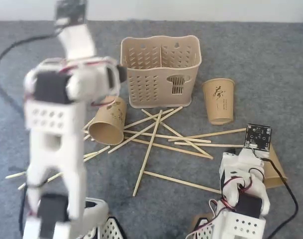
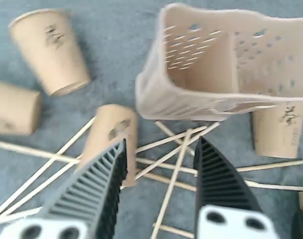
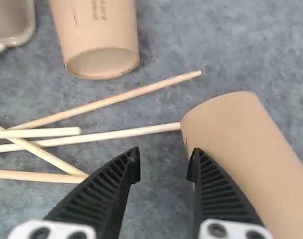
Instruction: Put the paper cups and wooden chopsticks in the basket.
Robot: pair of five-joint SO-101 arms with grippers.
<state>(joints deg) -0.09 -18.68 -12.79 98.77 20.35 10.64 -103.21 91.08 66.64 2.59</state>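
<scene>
The left gripper point(image 2: 158, 167) hangs with its jaws partly apart above a paper cup point(image 1: 109, 123) that lies on its side near the left front corner of the basket point(image 1: 161, 69); the wooden chopsticks point(image 1: 156, 137) lie scattered on the grey carpet point(image 1: 270, 55) in front of the basket; a second cup point(image 1: 219, 99) lies to the right of the basket; the right gripper point(image 3: 163, 164) is partly open and holds nothing, with a third cup point(image 3: 241, 149) on its side just beside one finger.

Basket point(image 1: 160, 69) mouth, toward far edge: open from above, I note. Obstacles before it: crossed chopsticks point(image 1: 161, 137), tipped cup point(image 1: 109, 123); second cup point(image 1: 219, 101) beside.
</scene>
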